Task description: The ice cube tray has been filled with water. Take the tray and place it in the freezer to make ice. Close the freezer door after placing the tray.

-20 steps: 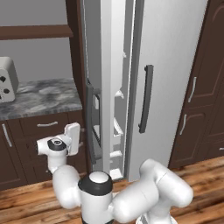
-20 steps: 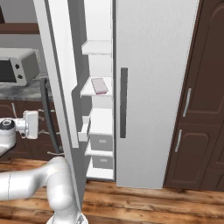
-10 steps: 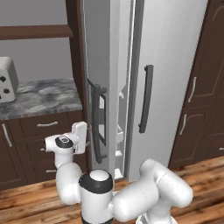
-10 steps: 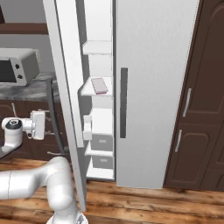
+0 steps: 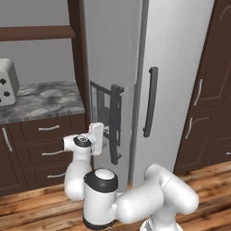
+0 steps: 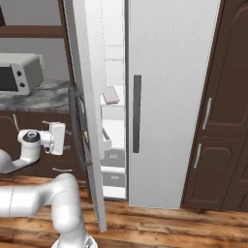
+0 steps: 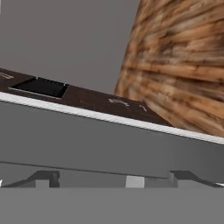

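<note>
The pale ice cube tray (image 6: 111, 95) lies on a white shelf inside the freezer (image 6: 114, 133). The grey freezer door (image 6: 87, 72) stands about half open, leaving a wide gap. In the left base view the freezer door (image 5: 109, 54) looks almost shut, with its dark bar handle (image 5: 116, 124) facing me. My gripper (image 5: 103, 136) is open and empty, right against the door's outer face beside the handle. In the right base view the gripper (image 6: 67, 140) sits left of the door. The hand view has the gripper (image 7: 116, 179) close up to the grey door face.
The plain right fridge door (image 5: 180, 58) is shut, with a dark handle (image 5: 150, 102). Dark brown cabinets (image 6: 218, 106) stand to the right. A grey stone counter (image 5: 40, 100) with drawers below lies to the left, carrying a microwave (image 6: 19, 72).
The freezer door has swung further toward shut, hiding most of the shelves in the left base view. My arm has followed it to the right, staying against the door. The tray has not moved.
</note>
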Controlling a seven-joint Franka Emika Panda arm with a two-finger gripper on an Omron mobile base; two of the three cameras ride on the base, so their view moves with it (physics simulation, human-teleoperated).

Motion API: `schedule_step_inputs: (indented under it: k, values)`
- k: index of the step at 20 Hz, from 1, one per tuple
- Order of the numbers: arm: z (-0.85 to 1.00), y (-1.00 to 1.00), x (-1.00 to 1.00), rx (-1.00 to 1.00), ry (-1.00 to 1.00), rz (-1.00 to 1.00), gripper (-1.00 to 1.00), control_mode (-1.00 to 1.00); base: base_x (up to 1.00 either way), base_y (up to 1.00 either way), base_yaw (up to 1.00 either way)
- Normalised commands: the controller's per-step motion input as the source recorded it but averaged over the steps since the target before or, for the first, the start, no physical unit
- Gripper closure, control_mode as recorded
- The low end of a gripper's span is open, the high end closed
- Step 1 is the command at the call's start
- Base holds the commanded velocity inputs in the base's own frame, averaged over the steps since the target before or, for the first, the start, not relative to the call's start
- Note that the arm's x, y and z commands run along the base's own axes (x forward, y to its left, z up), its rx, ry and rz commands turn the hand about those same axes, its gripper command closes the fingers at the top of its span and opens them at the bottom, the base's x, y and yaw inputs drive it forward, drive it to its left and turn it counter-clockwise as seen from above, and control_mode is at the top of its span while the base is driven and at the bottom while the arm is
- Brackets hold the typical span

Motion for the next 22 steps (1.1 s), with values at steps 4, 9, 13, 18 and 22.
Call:
schedule_step_inputs:
  k: [4, 9, 13, 18, 22]
  values:
    - [0.0, -0.9, 0.26, 0.0, 0.09, 0.01, -1.0, -1.0, 0.0, 0.0, 0.0]
    - [0.0, -0.94, 0.28, 0.0, 0.1, 0.07, -1.0, -1.0, 0.0, 0.0, 0.0]
    - [0.0, -0.85, 0.52, 0.02, 0.11, 0.17, -1.0, -1.0, 0.0, 0.0, 0.0]
    - [0.0, -0.85, 0.82, 0.09, 0.15, 0.27, -1.0, -1.0, 0.0, 0.0, 0.0]
    - [0.0, -0.9, 0.84, 0.15, 0.13, 0.35, -1.0, -1.0, 0.0, 0.0, 0.0]
